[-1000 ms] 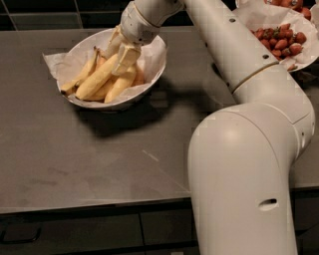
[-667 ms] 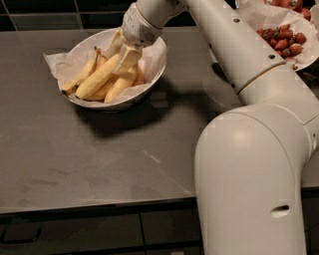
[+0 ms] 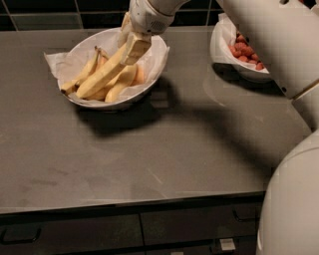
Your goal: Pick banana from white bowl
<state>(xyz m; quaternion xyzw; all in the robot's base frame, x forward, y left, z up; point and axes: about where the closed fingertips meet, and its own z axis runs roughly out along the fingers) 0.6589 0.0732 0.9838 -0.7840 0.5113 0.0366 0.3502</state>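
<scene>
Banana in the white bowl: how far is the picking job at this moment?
Done: the gripper is down at the white bowl, on the upper end of the banana. In hand: the grasp, not confirmed. Left: the lift, since the banana lies on the other bananas inside the bowl.

Banana (image 3: 101,75) in white bowl (image 3: 110,103) under gripper (image 3: 134,49)

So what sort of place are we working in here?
Probably a kitchen or break room: a dark counter with drawers below, a tiled wall behind, and fruit set out in the white bowl and a strawberry bowl. The gripper is over the white bowl, at the banana.
</scene>
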